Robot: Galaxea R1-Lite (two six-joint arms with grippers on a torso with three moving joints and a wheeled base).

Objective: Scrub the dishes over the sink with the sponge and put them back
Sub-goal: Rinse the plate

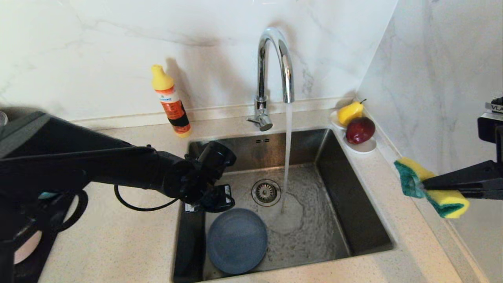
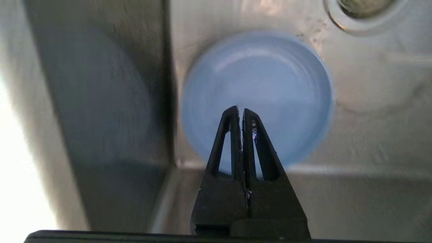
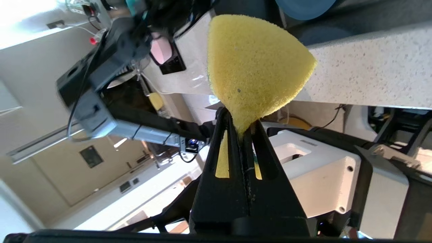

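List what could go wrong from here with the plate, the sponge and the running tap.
1. The left gripper is shut and empty above the slate-blue plate, which lies flat on the wet sink floor; a flat wet plate may be hard to pick up.
2. The right gripper pinches the sponge only at its narrow middle, over the counter; it might twist loose when scrubbing.
3. Water from the tap could splash.
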